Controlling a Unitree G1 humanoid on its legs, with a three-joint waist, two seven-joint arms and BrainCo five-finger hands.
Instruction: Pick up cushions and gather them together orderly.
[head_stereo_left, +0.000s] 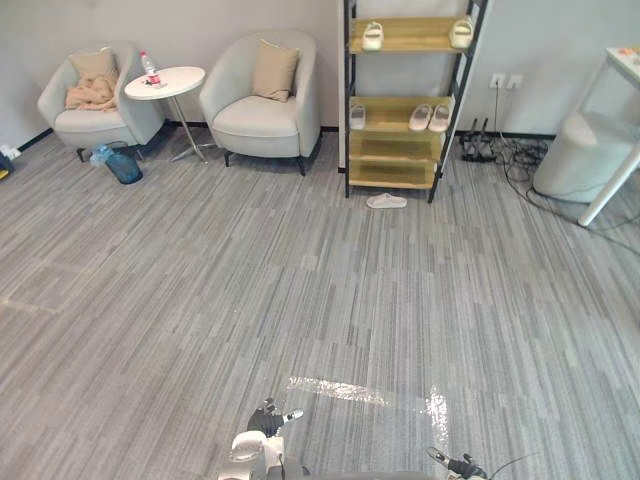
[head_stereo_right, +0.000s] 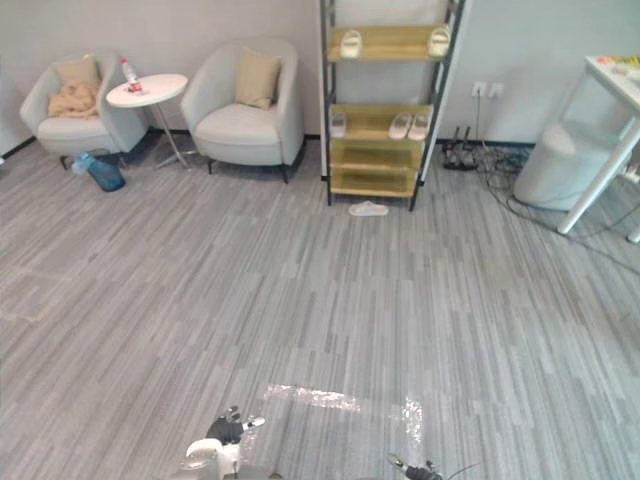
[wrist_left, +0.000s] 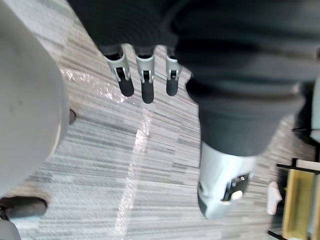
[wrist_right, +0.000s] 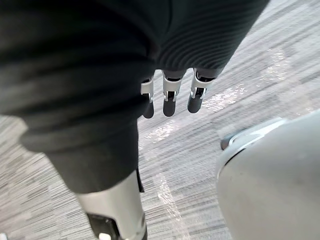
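Observation:
A tan cushion (head_stereo_left: 275, 69) leans upright against the back of the right grey armchair (head_stereo_left: 262, 115) at the far wall. A second tan cushion (head_stereo_left: 93, 64) stands in the left armchair (head_stereo_left: 90, 120), with a crumpled peach cloth (head_stereo_left: 92, 95) below it on the seat. My left hand (head_stereo_left: 266, 420) and right hand (head_stereo_left: 456, 465) hang low at the near edge, far from both chairs. In the wrist views the left hand's fingers (wrist_left: 145, 82) and the right hand's fingers (wrist_right: 169, 97) are straight over bare floor and hold nothing.
A round white side table (head_stereo_left: 166, 82) with a bottle stands between the armchairs, and a blue water jug lies beside it. A shoe shelf (head_stereo_left: 404, 110), a white slipper (head_stereo_left: 386, 201), a grey pouf (head_stereo_left: 586, 155), floor cables (head_stereo_left: 505, 150) and a white table (head_stereo_left: 622, 62) sit to the right.

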